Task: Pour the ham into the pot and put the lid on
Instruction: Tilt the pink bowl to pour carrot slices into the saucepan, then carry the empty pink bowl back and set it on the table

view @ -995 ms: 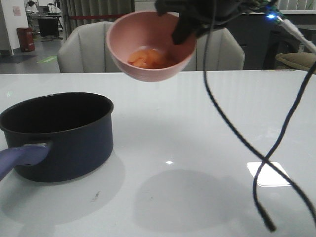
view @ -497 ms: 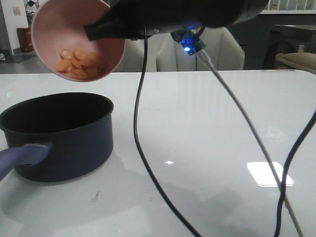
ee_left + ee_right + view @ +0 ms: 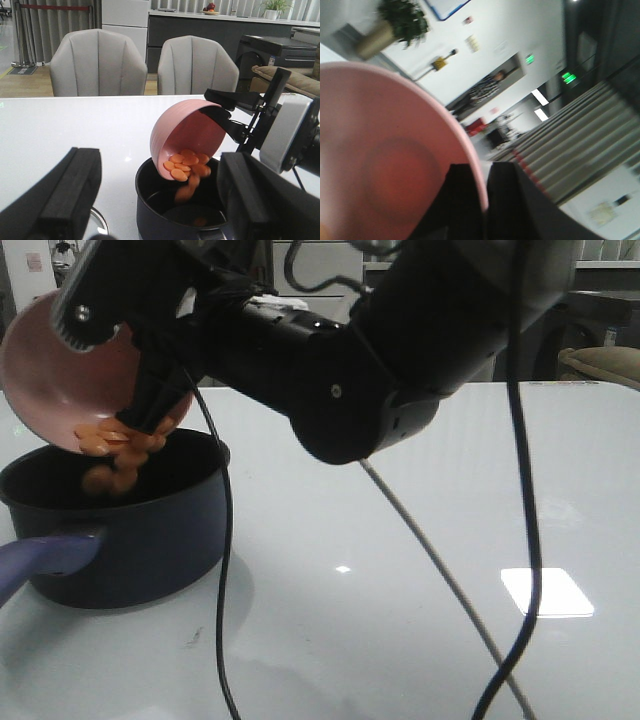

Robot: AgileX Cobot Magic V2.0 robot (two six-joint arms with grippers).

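Over the pot (image 3: 120, 525) on the table (image 3: 400, 570), the right fingers (image 3: 227, 112), clamped on the bowl (image 3: 187, 132) rim, have now tipped it steeply since half a second ago; ham (image 3: 185, 162) slices slide out, falling inside. Left fingers (image 3: 155, 200) wait apart. Lid comes next.

You see orange ham (image 3: 186, 161) slices spilling downward into the dark navy pot (image 3: 150, 530), upright on the counter (image 3: 400, 540).

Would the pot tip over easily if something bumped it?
Probably not. The pot looks wide and low, sitting flat on the table. Its long handle sticks out sideways, so a bump there would likely spin it rather than tip it.
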